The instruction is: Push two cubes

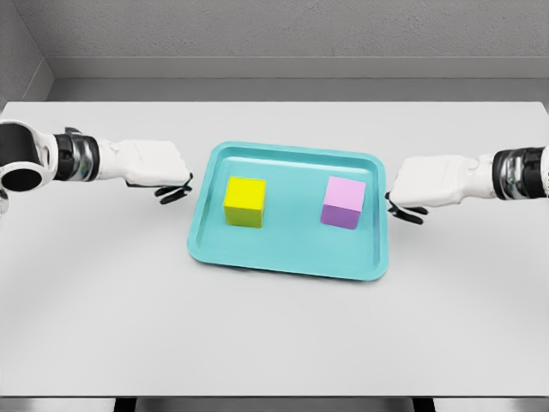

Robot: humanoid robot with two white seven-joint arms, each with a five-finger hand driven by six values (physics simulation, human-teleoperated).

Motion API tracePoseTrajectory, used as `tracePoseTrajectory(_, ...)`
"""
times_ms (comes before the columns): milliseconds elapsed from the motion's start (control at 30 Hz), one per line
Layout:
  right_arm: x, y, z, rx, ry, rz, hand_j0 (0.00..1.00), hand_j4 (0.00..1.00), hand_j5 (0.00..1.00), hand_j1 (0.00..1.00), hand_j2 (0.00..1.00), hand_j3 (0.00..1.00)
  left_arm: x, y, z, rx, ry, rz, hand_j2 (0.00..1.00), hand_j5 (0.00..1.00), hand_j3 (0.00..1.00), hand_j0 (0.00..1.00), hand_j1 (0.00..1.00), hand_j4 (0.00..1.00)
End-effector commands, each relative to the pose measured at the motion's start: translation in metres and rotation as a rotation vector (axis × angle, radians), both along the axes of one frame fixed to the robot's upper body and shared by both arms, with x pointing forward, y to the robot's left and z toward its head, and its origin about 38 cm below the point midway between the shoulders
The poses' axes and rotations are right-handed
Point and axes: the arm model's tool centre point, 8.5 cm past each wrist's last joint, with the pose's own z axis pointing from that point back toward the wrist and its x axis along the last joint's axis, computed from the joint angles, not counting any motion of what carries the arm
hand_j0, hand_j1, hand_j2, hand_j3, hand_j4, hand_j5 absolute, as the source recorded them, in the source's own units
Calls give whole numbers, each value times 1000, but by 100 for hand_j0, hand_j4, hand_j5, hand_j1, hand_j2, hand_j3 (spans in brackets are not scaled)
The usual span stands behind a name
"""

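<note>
Yellow cube (pixel 245 202) sits in the left half of a teal tray (pixel 287 262), flat on the tray floor and clear of the raised rim on every side. The pink cube (pixel 343 203) stands in the right half of the same tray, level with the yellow one and well apart from it, with bare tray floor between them. The pink cube is nearer to the tray's right rim than the yellow cube is to the left rim, though neither touches a wall. Both cubes stand square and upright, their top faces lit brighter than their front faces.

The tray is a shallow rounded rectangle lying slightly askew near the middle of the white worktop (pixel 274 343), its right end a little lower in the picture than its left.

The left robot hand (pixel 159 172) reaches in from the left edge and lies just beside the tray's left rim, at about the height of the cubes. Its dark-tipped fingers (pixel 174 190) are curled under the white palm and hold nothing; whether they touch the rim I cannot tell. The right robot hand (pixel 425 184) comes in from the right edge and mirrors it, close against the tray's right rim, its fingers likewise curled downward around nothing. Both hands are outside the tray and apart from the cubes.

Behind the worktop rises a grey wall (pixel 274 34).
</note>
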Motion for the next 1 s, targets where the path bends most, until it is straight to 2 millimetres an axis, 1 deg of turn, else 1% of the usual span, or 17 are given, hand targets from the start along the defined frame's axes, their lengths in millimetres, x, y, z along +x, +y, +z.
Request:
tracePoseTrajectory(0,3,6,-10,-18,6,7,0,0,0,0,0,0,-3,-10,-9,50,-13,-31,1,1,1,1,1,1)
tracePoseTrajectory(67,6,4,-10,-17,7,-6,0,0,0,0,0,0,-3,-9,-11,66,-20,-31,1,1,1,1,1,1)
tracePoseTrajectory(100,13,2,-9,-14,4,-22,0,0,0,0,0,0,-3,-12,-13,70,-22,-37,1,1,1,1,1,1)
tracePoseTrajectory(167,14,2,-12,-14,11,-28,0,0,0,0,0,0,-5,-20,-21,97,-21,-58,1,1,1,1,1,1)
tracePoseTrajectory(267,17,7,-11,-7,7,-20,0,0,0,0,0,0,2,-22,-27,101,-13,-42,1,1,1,1,1,1)
tracePoseTrajectory(333,21,11,-16,-16,10,-21,0,0,0,0,0,0,9,-29,-33,115,-16,-36,1,1,1,1,1,1)
tracePoseTrajectory(433,32,7,-21,-19,21,-53,0,0,0,0,0,0,11,-34,-35,112,-12,-37,1,1,1,1,1,1)
tracePoseTrajectory(500,34,5,-26,-26,34,-66,0,0,0,0,0,0,13,-38,-38,123,-17,-39,0,0,0,0,0,0)
tracePoseTrajectory(600,35,2,-33,-53,39,-72,0,0,0,0,0,0,13,-38,-39,135,-23,-39,0,0,0,0,0,0)
tracePoseTrajectory(700,33,10,-39,-55,51,-54,0,0,0,0,0,0,13,-47,-40,131,-26,-56,0,0,0,0,0,0)
tracePoseTrajectory(800,32,17,-43,-60,59,-36,0,0,0,0,0,0,13,-47,-40,131,-26,-56,0,0,0,0,0,0)
tracePoseTrajectory(967,33,17,-44,-63,62,-38,0,0,0,0,0,0,13,-51,-41,131,-29,-61,0,0,0,0,0,0)
